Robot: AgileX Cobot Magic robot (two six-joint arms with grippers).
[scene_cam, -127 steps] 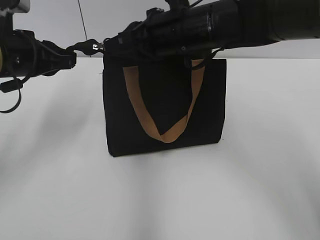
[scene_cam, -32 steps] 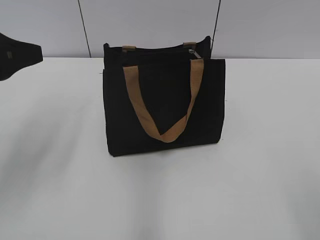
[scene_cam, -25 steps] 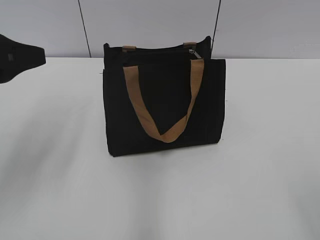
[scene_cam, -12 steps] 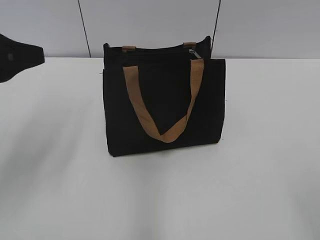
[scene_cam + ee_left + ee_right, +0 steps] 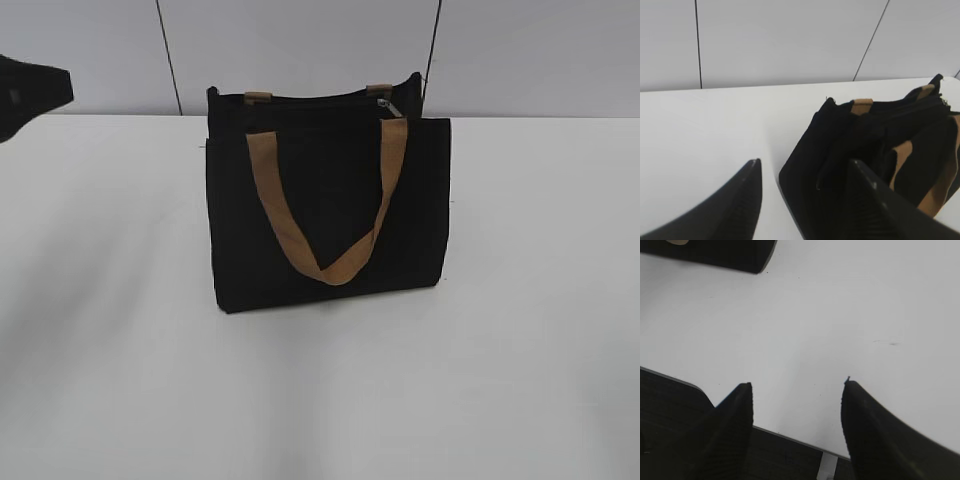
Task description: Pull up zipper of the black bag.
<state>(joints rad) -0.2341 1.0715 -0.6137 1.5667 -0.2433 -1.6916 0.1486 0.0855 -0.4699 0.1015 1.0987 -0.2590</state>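
Observation:
The black bag [image 5: 330,210] stands upright in the middle of the white table, with its front tan handle [image 5: 325,265] drooping in a V. The silver zipper pull [image 5: 390,107] sits at the right end of the top zip line. My left gripper [image 5: 802,167] is open and empty, well to the left of the bag [image 5: 875,160]; only its dark tip [image 5: 30,95] shows at the exterior view's left edge. My right gripper [image 5: 797,387] is open and empty over bare table near the front edge, out of the exterior view.
The white table [image 5: 520,380] spreads around the bag. Its front edge [image 5: 790,440] shows under my right gripper, with a dark floor below. A corner of the bag [image 5: 747,257] shows at the top of the right wrist view. A grey panelled wall [image 5: 300,50] stands behind.
Five seconds ago both arms were at the bag's top, the left holding the black tab at the zip's left end, the right at the pull. Now both are withdrawn and the pull sits at the right end. The left tip rose slightly.

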